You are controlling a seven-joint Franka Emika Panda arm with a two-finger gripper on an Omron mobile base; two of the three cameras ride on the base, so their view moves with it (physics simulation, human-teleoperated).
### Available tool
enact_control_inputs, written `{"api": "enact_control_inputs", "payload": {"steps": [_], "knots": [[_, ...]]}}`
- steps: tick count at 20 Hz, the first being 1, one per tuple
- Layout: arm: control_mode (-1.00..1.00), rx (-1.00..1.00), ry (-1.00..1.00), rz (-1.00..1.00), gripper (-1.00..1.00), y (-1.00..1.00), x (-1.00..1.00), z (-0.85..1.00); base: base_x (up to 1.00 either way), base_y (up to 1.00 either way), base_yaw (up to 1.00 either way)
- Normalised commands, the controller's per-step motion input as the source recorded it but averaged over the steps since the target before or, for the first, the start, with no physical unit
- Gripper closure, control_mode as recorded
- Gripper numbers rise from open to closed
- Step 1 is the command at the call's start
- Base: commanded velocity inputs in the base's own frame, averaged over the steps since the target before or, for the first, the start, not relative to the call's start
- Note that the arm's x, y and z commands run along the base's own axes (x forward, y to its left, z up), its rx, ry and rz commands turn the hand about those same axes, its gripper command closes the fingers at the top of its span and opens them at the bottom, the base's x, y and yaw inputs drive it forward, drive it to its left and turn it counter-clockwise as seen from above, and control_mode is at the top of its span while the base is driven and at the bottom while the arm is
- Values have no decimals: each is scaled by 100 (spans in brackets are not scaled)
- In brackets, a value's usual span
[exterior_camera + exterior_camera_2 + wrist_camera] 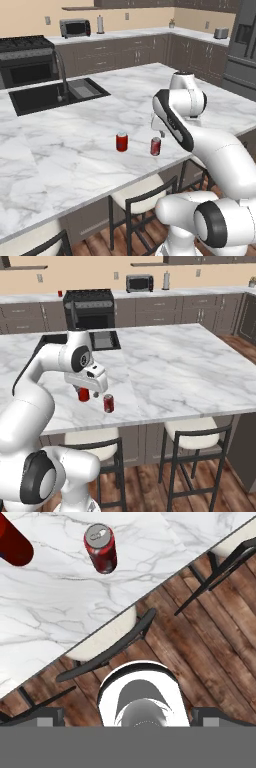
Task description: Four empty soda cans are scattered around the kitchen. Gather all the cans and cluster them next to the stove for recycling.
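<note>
Two red soda cans stand upright near the front edge of the marble island: one (pixel 122 142) to the left, the other (pixel 155 146) beside the arm. From the right base, the nearer can (pixel 108 403) is in full sight and the other (pixel 83 395) is half hidden behind my hand. My gripper (pixel 86 391) hangs open and empty just above them, pointing down at the island's front edge. Through the hand camera, one can (pixel 101 548) lies at the top and another (pixel 14 543) is cut by the top left corner; the fingertips (pixel 47 714) stand wide apart. The black stove (pixel 90 306) stands at the back wall, with a third small red can (pixel 60 293) on the counter to its left.
A black sink (pixel 50 95) with a tall faucet is set into the island's far side. Stools (pixel 195 436) stand under the island's front edge over the wood floor. A toaster oven (pixel 75 27) sits on the back counter.
</note>
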Motion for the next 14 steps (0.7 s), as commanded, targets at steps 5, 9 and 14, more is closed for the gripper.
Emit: {"api": "enact_control_inputs", "payload": {"steps": [5, 9, 14], "knots": [[100, 0, 0, 0, -100, 0, 0, 0, 0, 0, 0], [-100, 0, 0, 2, -100, -1, 18, -2, 7, 0, 0], [-100, 6, 0, 11, -100, -2, 66, -11, 0, 0, 0]]}}
